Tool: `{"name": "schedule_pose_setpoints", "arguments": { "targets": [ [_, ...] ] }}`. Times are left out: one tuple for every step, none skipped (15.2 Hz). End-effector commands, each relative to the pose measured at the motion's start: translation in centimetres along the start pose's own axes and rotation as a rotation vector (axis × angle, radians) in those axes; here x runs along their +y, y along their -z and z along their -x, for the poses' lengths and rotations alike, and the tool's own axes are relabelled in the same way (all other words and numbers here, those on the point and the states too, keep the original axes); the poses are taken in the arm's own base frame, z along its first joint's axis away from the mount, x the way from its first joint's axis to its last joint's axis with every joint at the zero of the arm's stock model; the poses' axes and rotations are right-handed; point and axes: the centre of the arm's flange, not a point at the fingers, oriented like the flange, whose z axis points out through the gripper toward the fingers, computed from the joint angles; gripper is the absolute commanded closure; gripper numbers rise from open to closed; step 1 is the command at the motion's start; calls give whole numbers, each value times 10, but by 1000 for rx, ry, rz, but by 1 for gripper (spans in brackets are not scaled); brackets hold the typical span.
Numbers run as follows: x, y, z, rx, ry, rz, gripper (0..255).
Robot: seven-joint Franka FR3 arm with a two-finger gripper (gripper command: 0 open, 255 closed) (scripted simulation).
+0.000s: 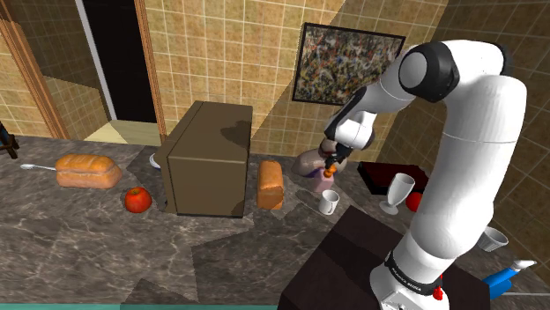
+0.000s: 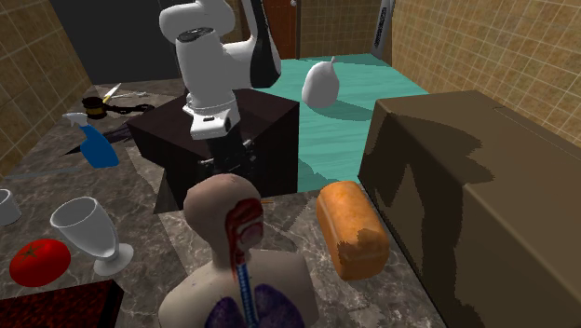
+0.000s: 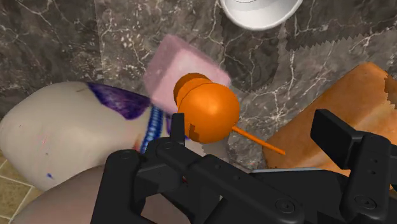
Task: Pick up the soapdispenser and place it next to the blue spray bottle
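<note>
- Closely packed spot: the soap dispenser [image 3: 184,69] stands on the marble counter [image 3: 57,38] w/ an anatomy bust [image 3: 63,130] just beside its pink body. A bread loaf [image 3: 347,95] is near on the other side, and a white cup [image 3: 257,11] just past it.
- Shoulder view: you've got a big brown box [image 1: 207,158] just beyond that loaf twd the view's left. Further left are a 2nd loaf [image 1: 88,171] and an apple [image 1: 137,199].
- Same view, right of the cup: a wine glass [image 1: 398,189] in front of a dark tray [image 1: 383,172].
- Far off, the blue spray bottle [image 2: 96,147] is on the counter at the other side of the black stand [image 2: 223,130], well apart from the dispenser.
- Your gripper [image 3: 254,121] hangs right over the dispenser, fingers spread and clasping nothing.
- The orange pump head sits btwn the fingers, hard up against the bust-side finger [image 3: 178,127]; can't tell if it touches.
- The bread-side finger [image 3: 334,130] stands well clear of the pump, w/ the thin orange spout pointing twd the loaf.
</note>
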Motion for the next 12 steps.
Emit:
{"name": "schedule_pose_setpoints", "arguments": {
  "targets": [
    [18, -20, 0, 11, -10, 3, 0],
    [18, -20, 0, 11, -11, 4, 0],
    [18, -25, 0, 11, -11, 4, 0],
    [18, -31, 0, 11, -11, 4, 0],
    [18, -36, 0, 11, -11, 4, 0],
    [18, -41, 0, 11, -11, 4, 0],
    [18, -47, 0, 11, -11, 4, 0],
    [18, -52, 0, 11, -11, 4, 0],
    [18, -60, 0, 11, -11, 4, 0],
    [18, -60, 0, 11, -11, 4, 0],
    [18, -60, 0, 11, -11, 3, 0],
    [18, -60, 0, 11, -11, 4, 0]
  ]
}}
